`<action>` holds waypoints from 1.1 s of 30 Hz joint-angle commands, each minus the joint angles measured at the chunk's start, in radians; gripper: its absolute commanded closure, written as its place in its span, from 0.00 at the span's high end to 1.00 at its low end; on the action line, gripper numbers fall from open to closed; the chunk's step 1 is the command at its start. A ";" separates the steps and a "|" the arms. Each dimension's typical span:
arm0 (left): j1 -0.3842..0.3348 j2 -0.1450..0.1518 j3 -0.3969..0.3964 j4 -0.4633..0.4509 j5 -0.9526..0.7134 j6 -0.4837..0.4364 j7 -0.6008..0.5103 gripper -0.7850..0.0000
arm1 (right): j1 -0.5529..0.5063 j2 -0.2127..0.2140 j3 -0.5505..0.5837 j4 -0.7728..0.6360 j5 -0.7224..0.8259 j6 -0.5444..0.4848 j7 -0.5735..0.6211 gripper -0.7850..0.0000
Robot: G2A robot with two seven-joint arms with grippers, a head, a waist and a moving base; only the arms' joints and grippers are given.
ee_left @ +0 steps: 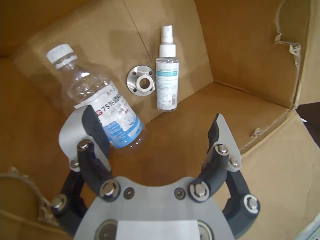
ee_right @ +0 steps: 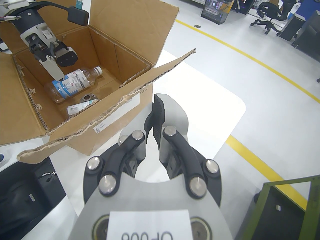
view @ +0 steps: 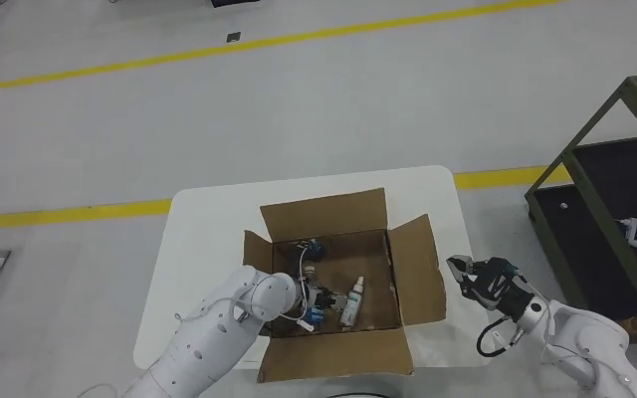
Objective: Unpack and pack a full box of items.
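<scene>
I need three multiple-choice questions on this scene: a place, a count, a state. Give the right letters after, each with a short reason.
1. Where does the flange lie?
A) on the table
B) in the box, between the big bottle and the spray bottle
C) on a flap

2. How many items lie in the box?
A) one
B) three
C) five

3. How is the right gripper?
A) open
B) shut on a bottle
C) shut, empty

1 B: it rests on the box floor between them.
2 B: two bottles and the flange.
3 C: its fingers meet with nothing between.
</scene>
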 commanded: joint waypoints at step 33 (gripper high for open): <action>-0.067 -0.066 0.124 0.176 0.143 0.224 0.016 1.00 | 0.000 0.000 0.000 0.000 0.000 0.000 0.000 0.00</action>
